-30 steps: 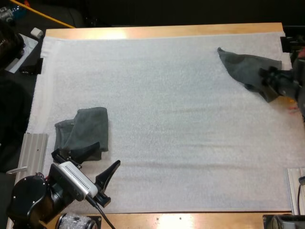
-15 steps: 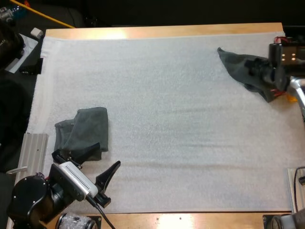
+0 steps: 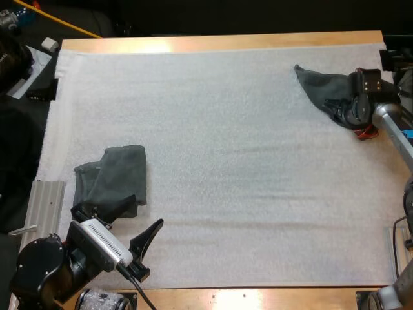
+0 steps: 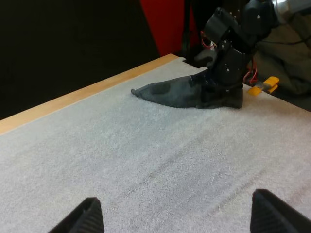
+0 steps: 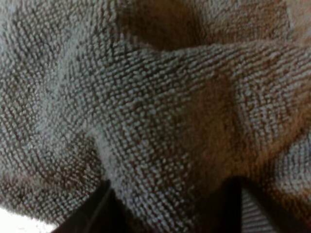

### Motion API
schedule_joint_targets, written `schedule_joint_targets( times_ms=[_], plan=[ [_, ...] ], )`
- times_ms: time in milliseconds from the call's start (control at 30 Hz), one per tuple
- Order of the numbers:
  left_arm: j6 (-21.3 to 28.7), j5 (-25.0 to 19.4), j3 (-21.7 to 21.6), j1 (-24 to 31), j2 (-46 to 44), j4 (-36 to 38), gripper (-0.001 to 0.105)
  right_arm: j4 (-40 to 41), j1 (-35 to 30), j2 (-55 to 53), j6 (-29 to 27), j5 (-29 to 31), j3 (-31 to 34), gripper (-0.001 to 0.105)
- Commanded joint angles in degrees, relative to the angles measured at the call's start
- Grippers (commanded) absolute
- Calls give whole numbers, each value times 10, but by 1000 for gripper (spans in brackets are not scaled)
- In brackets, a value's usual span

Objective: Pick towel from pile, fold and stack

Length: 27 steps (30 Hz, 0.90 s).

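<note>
Robot lab: white-matted wooden table (image 3: 226, 42)

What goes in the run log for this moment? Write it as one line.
left hand: open, beside folded towel | right hand: down on crumpled towel, far right of mat | lift: not yet done

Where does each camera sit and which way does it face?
High view: behind both arms, facing forward and down on the mat; left gripper by the folded towel, right gripper on the crumpled towel.
Left wrist view: on the left arm, facing across the mat; its open fingers nearest.
Right wrist view: on the right arm, close over the crumpled towel; right gripper there.
Shared: high and left wrist views both show the right gripper on that towel.
</note>
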Motion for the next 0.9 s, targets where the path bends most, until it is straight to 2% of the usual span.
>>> schedule_joint_targets(
  times_ms=[0,133,200,533,767,867],
  plan=[
    [-7,6,-3,-2,2,-6,61,1,1,0,-4,-4,-5,46],
    [-7,5,-4,-3,2,-4,61,9,1,-6,-10,-8,-7,12],
    [-7,5,-3,-2,3,-4,61,13,4,-10,-21,-10,-7,1],
    [-9,6,-2,-3,0,-5,61,46,38,-134,-145,-3,-7,0],
    [-9,7,-2,-3,-1,-5,61,94,81,-251,-163,-5,-8,0],
    [-9,4,-4,-2,1,-1,61,86,70,-240,-172,-6,-7,0]
  ],
)
